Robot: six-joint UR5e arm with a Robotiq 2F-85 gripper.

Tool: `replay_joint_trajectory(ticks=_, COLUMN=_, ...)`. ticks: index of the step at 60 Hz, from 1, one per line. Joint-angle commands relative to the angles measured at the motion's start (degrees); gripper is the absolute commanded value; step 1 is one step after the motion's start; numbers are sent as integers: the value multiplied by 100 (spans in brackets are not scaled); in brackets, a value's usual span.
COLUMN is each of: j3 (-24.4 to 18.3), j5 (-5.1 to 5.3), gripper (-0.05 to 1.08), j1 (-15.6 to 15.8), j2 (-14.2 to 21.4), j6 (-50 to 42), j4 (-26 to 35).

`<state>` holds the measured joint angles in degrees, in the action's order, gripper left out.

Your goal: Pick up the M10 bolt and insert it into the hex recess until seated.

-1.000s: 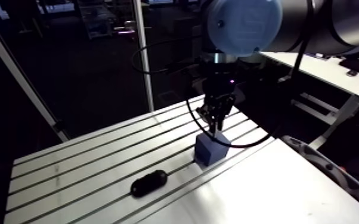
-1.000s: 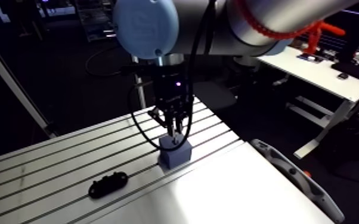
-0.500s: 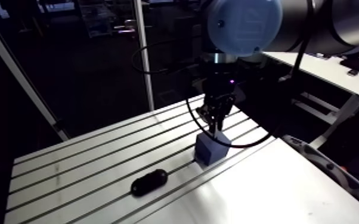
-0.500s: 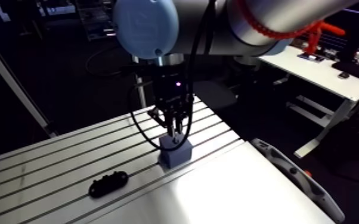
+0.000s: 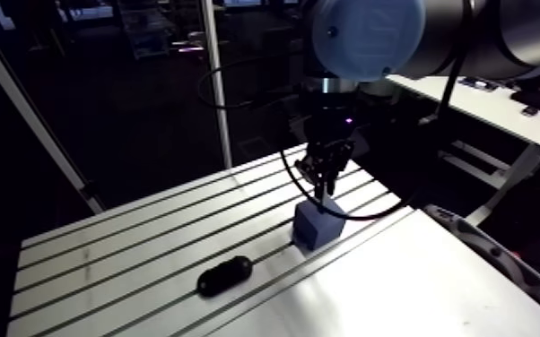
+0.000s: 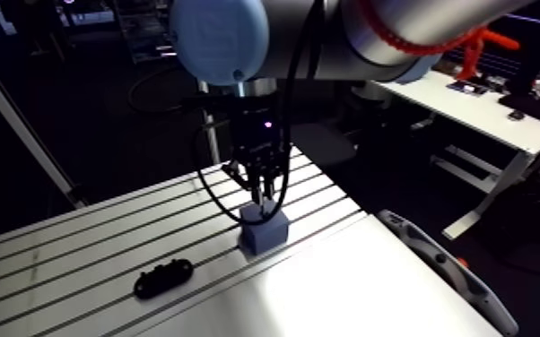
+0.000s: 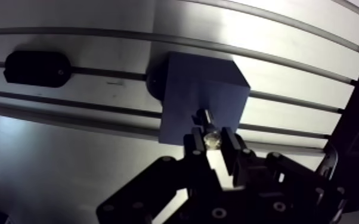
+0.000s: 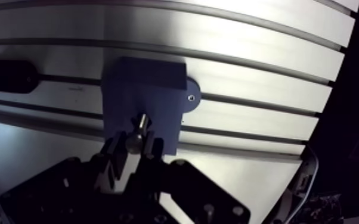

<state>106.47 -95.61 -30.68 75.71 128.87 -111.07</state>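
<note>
A blue block [image 7: 200,89] stands on the slotted aluminium table [image 5: 130,242]. In the wrist view my gripper [image 7: 212,145] is shut on a small metal bolt [image 7: 207,124], whose shaft points down at the block's top face near the edge closest to the fingers. In the arm view the gripper [image 5: 325,190] hangs straight down just above the block [image 5: 317,226], with a small gap between them. I cannot make out the hex recess; the bolt and the fingers cover that part of the block.
A black oblong part [image 5: 224,274] lies on the table to the left of the block, along the same slot. The block has a round tab with a screw [image 8: 191,98] on one side. A smooth plate [image 5: 399,287] adjoins the slotted surface.
The gripper with the bolt has risen slightly from the block's top. The block and the black part have not moved.
</note>
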Motion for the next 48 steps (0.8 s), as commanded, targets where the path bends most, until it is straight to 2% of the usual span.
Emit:
replay_joint_trajectory(ticks=1, j3=10, j5=3, gripper=108, j1=0, j2=0, j6=-6, j4=10)
replay_joint_trajectory(ticks=48, j3=47, j5=-6, gripper=108, j1=0, j2=-8, j6=-6, j4=-25)
